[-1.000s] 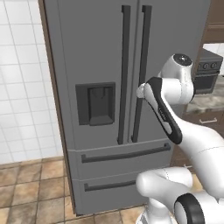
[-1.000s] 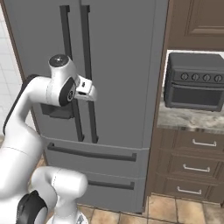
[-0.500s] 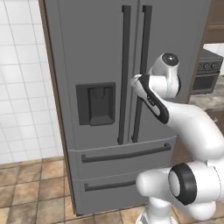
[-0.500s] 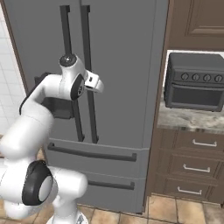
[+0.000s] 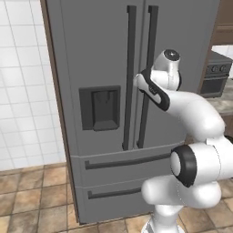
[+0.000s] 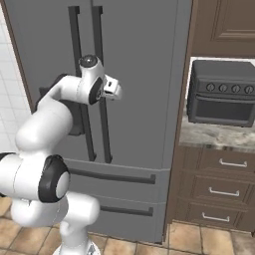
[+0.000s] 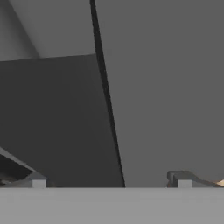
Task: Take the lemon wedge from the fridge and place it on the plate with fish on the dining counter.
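Observation:
The fridge (image 5: 91, 54) stands right in front of me, tall and grey, with both doors shut. The lemon wedge is hidden behind those doors. The plate with fish and the dining counter are out of view. My gripper (image 5: 136, 82) is raised to mid-door height, close against the two dark bar handles (image 5: 130, 54). From the right base view the gripper (image 6: 117, 90) points at the right door (image 6: 144, 60). In the hand view the gripper (image 7: 111, 181) is open, its tips wide apart with nothing between them, and a dark handle (image 7: 57, 122) looms just ahead.
A black countertop oven (image 6: 221, 92) sits on a stone-topped brown cabinet with drawers (image 6: 219, 187) right of the fridge. A brown upper cabinet (image 6: 224, 25) hangs above it. White wall tiles (image 5: 22, 91) lie left of the fridge, above a brown tiled floor (image 5: 32, 195).
The arm has folded and carried the hand leftward and closer to the fridge's handles. The jaws stayed open and the fridge doors stayed shut.

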You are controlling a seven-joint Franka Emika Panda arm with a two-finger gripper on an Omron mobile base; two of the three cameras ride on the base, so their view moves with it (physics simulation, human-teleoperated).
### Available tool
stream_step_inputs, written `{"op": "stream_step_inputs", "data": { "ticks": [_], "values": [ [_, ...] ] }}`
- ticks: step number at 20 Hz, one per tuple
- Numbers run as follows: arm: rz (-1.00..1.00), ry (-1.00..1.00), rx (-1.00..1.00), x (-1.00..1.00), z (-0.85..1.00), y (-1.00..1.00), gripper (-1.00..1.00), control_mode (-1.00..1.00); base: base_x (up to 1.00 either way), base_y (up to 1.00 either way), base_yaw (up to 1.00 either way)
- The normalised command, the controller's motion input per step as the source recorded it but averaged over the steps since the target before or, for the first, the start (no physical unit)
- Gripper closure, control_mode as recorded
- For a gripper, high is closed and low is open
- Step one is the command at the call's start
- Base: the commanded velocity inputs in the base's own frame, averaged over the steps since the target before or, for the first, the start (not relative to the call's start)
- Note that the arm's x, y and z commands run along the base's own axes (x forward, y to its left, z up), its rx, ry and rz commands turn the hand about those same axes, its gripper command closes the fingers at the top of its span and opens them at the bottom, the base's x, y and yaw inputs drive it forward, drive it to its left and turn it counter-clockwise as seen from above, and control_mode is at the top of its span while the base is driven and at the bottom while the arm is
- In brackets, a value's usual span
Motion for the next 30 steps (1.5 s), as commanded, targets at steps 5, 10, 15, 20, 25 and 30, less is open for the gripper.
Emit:
{"op": "stream_step_inputs", "data": {
  "ticks": [5,10,15,20,25,30],
  "values": [
    [0.18,-0.04,0.0,0.0,-0.12,0.0,-1.0,-1.0,0.0,0.0,0.0],
    [0.08,-0.1,-0.07,-0.09,-0.15,0.01,-1.0,-1.0,0.0,0.0,0.0],
    [0.01,-0.07,-0.11,-0.1,-0.1,0.08,-1.0,-1.0,0.0,0.0,0.0],
    [-0.02,0.0,0.0,0.13,0.0,0.06,-1.0,-1.0,0.0,0.0,0.0],
    [-0.03,-0.09,0.0,0.0,-0.04,0.0,-1.0,-1.0,0.0,0.0,0.0],
    [0.0,-0.15,0.0,0.0,-0.01,0.0,-1.0,-1.0,0.0,0.0,0.0]
  ]
}}
